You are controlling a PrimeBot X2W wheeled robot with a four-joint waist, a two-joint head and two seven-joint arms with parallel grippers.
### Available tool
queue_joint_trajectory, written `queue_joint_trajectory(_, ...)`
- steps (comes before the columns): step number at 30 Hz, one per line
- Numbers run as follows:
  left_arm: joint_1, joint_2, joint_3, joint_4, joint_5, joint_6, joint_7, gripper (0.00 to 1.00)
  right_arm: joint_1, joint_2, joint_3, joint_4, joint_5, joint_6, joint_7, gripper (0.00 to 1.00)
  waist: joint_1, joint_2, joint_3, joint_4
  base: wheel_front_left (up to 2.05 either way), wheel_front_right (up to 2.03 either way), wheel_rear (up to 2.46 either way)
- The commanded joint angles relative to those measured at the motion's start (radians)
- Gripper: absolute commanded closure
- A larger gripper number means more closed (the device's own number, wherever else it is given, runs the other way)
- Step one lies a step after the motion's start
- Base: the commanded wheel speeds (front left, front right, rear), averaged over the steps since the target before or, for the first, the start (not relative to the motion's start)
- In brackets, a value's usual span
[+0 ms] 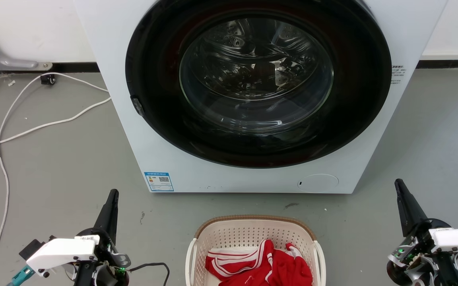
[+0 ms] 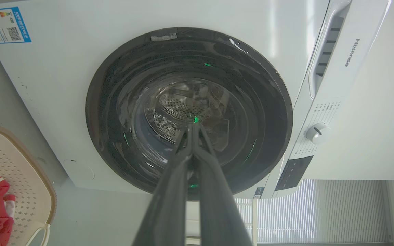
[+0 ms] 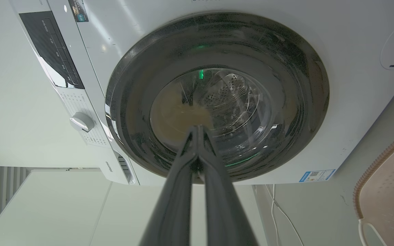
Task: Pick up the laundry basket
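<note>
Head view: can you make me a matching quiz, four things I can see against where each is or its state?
Things:
1. laundry basket
2. red garment
3. white cable
4. washing machine door

Place or state:
A. shut
B. inside the basket
C. on the floor, left of the machine
D. on the floor in front of the machine

Pairs: 1-D, 2-B, 3-C, 4-A

White wrist housings point(image 1: 60, 251), long dark tapered jaws, green indicator lights point(image 1: 400, 250).

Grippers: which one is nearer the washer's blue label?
The left gripper; the blue label sits on the washer's lower left corner, while the right gripper is across the basket.
</note>
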Motion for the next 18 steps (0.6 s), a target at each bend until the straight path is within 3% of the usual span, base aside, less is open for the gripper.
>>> queue_joint_trajectory(1, -0.01, -0.001, 0.003, 0.002, 0.003, -0.002, 0.005, 1.0, -0.012, 0.004, -0.002, 0.001, -0.004, 0.0, 0.004, 1.0, 0.0, 0.0, 0.0, 0.0, 0.0, 0.0, 0.0)
queue_joint_trajectory(18, -0.01, -0.003, 0.006, 0.002, 0.006, -0.002, 0.006, 1.0, -0.012, 0.005, -0.003, 0.001, -0.006, 0.0, 0.005, 1.0, 0.0, 0.0, 0.0, 0.0, 0.0, 0.0, 0.0)
